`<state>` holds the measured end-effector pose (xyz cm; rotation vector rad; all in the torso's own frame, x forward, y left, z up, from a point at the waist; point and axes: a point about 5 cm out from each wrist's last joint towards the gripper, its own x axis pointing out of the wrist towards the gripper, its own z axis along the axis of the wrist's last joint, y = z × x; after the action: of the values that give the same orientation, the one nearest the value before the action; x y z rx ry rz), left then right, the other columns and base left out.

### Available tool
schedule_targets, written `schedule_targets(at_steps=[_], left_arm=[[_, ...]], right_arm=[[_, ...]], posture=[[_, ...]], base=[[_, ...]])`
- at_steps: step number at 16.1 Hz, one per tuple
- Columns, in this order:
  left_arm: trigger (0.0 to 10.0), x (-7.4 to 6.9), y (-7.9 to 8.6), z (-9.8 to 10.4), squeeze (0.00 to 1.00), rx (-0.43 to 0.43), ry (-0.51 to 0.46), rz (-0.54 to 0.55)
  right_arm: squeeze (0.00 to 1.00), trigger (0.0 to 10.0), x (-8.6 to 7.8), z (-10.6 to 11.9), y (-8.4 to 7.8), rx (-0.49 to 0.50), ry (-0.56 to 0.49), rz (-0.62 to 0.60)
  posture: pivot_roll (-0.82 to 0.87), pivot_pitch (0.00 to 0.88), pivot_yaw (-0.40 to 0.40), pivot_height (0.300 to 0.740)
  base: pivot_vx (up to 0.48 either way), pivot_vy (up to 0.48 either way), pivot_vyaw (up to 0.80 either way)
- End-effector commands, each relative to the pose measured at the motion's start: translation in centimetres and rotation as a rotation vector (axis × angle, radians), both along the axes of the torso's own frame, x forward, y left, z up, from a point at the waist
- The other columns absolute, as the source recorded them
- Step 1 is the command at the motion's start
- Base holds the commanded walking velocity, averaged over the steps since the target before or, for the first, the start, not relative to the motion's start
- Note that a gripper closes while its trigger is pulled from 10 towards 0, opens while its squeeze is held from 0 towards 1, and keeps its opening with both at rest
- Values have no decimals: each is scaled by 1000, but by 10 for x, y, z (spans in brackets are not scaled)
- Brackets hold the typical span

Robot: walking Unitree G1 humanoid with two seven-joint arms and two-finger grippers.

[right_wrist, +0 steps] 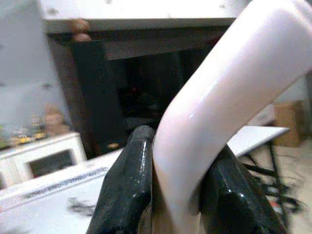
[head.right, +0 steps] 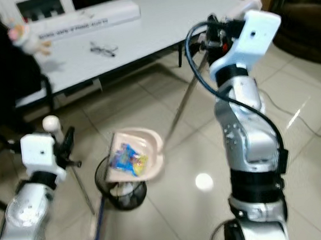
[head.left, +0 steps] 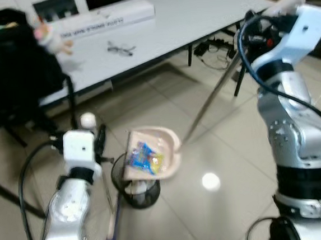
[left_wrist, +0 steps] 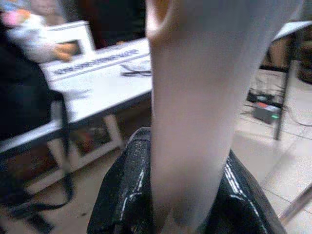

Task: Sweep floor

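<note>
Beige floor tiles (head.left: pixel 219 148) run under a white table (head.left: pixel 196 16); each claw clamps a pale handle.

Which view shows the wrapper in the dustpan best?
The left eye view: the wrapper lies in the tilted dustpan above the bin. The right eye view shows it about as large; the wrist views show handles.

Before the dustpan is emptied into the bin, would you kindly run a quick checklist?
1. Right gripper shut on the dustpan handle: ok.
2. Left gripper shut on the broom handle: ok.
3. Dustpan above the black mesh bin: ok.
4. Colourful wrapper in the pan: ok.
5. Pan tilted steeply toward the bin: not yet.
6. Room left inside the bin: cannot tell.
</note>
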<state>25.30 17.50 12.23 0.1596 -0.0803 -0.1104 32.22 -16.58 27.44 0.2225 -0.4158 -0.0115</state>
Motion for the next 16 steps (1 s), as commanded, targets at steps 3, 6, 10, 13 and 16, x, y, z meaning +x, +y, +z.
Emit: schedule_targets(at_steps=[3, 6, 10, 13, 16], left_arm=[[10000, -4, 11, 4, 0, 36, -29, 23], [10000, -8, 22, -5, 0, 80, 5, 67], [10000, -9, 26, -11, 0, 98, 28, 79], [10000, -9, 25, -12, 0, 99, 31, 75], [10000, -9, 25, -13, 0, 102, 33, 74]], right_arm=[[0, 10000, -2, 10, 3, 9, -65, 12], [0, 10000, -1, 6, 4, 6, -57, 22], [0, 10000, -3, 4, 12, -34, -103, 59], [0, 10000, -6, 3, 26, -52, -171, 140], [0, 10000, -10, 0, 42, -140, -227, 220]], posture=[[11, 52, 14, 740], [13, 52, 12, 740], [13, 52, 11, 740], [15, 52, 11, 740], [18, 53, 10, 740]], base=[[0, 0, 0], [0, 0, 0], [0, 0, 0], [0, 0, 0], [0, 0, 0]])
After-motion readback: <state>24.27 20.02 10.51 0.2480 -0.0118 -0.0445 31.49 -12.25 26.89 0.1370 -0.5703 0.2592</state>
